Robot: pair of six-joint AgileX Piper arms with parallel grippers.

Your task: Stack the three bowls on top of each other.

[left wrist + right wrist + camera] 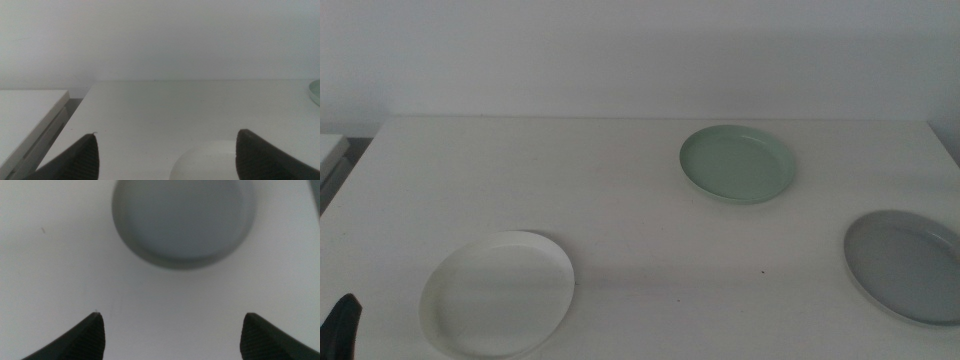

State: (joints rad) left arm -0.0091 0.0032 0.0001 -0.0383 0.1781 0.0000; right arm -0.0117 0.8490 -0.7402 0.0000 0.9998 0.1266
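Observation:
Three shallow bowls lie apart on the white table. The white bowl [498, 295] is at the front left, the mint green bowl [737, 164] at the back right of centre, and the grey bowl [910, 265] at the right edge. My left gripper [167, 145] is open and well up over the table, just short of the white bowl [205, 160]; only a dark jaw tip [342, 325] shows in the middle view. My right gripper [172, 317] is open and looks down on the table just short of the grey bowl [184, 220]. Neither gripper holds anything.
A white side surface [30, 115] stands beside the table's left edge, with a dark gap between. A white wall rises behind the table. A sliver of the green bowl [316, 92] shows in the left wrist view.

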